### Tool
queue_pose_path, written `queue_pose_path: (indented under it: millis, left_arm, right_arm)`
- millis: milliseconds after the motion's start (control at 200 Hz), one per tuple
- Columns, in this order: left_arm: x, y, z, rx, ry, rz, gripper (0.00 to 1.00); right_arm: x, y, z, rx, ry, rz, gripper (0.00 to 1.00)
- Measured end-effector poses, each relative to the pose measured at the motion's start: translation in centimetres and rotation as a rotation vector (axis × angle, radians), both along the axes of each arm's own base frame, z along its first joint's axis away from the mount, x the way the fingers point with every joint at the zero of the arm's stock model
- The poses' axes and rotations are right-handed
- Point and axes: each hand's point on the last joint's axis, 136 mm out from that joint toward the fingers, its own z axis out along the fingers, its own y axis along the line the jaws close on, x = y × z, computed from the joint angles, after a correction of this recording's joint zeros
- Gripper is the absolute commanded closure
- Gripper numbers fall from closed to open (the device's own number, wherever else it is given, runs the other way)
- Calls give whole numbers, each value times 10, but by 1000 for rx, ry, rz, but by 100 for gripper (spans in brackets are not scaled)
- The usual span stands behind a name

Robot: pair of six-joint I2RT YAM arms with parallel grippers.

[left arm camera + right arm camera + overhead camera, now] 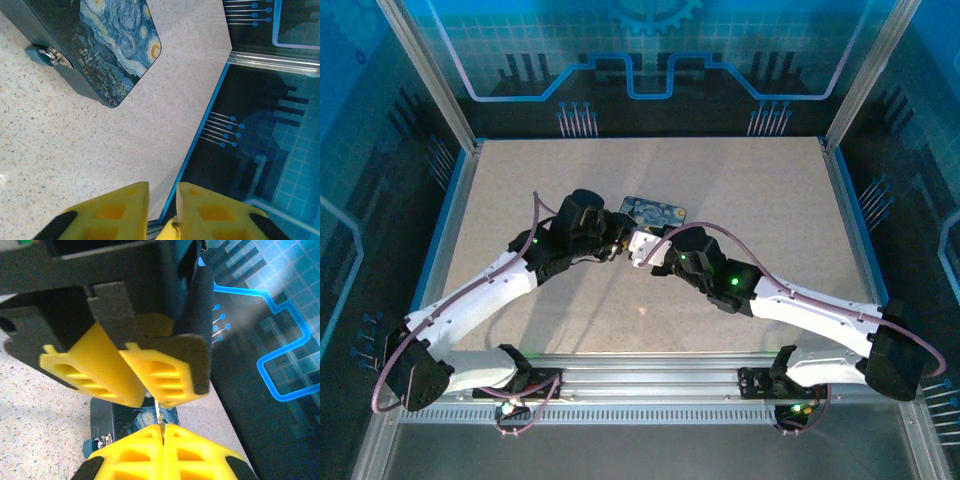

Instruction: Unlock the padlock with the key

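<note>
Right wrist cam: where's the key? (A)

Key (159, 415) is a thin sliver at low centre, standing nearly upright. Its lower end goes in btwn the tips of the R gripper (162, 429), whose fingers are pressed together on it. Its upper end runs up to the L gripper (147, 400), which hangs just above. (B)

Is L pinching it too? (A)

Can't tell. In that view the L fingers meet close at the tips. L wrist cam shows a narrow slit btwn them at bottom centre, and the key can't be made out there. (B)

Padlock? (A)

L wrist has it best: padlock (39, 54) at upper left, bluish body w/ silvery metal, on the side wall of the tin (115, 45). The tin lies flat on the table (75, 150), painted lid up. In the R wrist cam it's a small blur at lower left, below and left of the key, apart from both grippers. (B)

And top cam? (A)

It gives the layout. Both arms reach in and meet at mid-frame, tip to tip, w/ the tin just behind them. Key and padlock are too small to make out there. (B)
</note>
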Motion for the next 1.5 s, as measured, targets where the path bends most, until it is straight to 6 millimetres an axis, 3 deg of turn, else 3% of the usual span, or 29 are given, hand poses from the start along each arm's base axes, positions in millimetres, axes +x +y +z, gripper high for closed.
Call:
queue_pose_path:
  millis: [100, 235, 390, 590, 720, 865, 1085, 1341, 1496]
  left_arm:
    - [2, -2, 4, -9, -17, -3, 100]
    - [3, -2, 5, -9, -28, -8, 100]
    - [5, -3, 7, 20, -70, -33, 100]
    - [14, 1, 14, 141, -233, -94, 100]
    - [13, 3, 25, 226, -414, -181, 100]
    - [8, 0, 52, 293, -616, -285, 100]
    - [-7, -11, 77, 353, -838, -444, 100]
    - [-17, -20, 81, 365, -927, -548, 100]
    - [-19, -23, 87, 354, -958, -561, 100]
  right_arm:
    - [0, 0, -1, -2, 3, 0, 94]
    - [-1, 0, -2, 7, 16, 1, 82]
    - [-9, -2, -4, 50, 93, 35, 56]
    - [0, -38, 16, 281, 298, 49, 29]
    - [6, -60, 33, 487, 458, 78, 25]
    - [7, -66, 41, 664, 663, 141, 24]
    - [7, -49, 41, 827, 971, 277, 24]
    - [-10, -36, 57, 866, 1042, 408, 26]
    - [-20, -22, 52, 841, 1091, 455, 31]
